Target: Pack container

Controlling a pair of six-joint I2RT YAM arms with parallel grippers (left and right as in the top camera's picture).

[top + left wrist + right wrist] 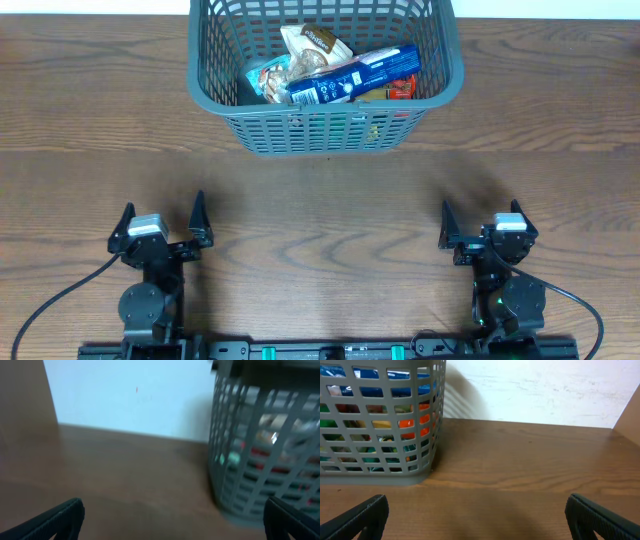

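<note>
Overhead shows the container point(325, 128) stuffed with packets point(335, 72); left gripper point(160, 222) and right gripper point(487, 226) both spread wide, holding nothing.

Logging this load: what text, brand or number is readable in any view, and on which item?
No text is legible.
On the blue packet in the container: white print and a label panel, too small to read.
On the pale packet: a brown badge, lettering too small.
Wrist views: only colours through the lattice; the left view is blurred.
</note>
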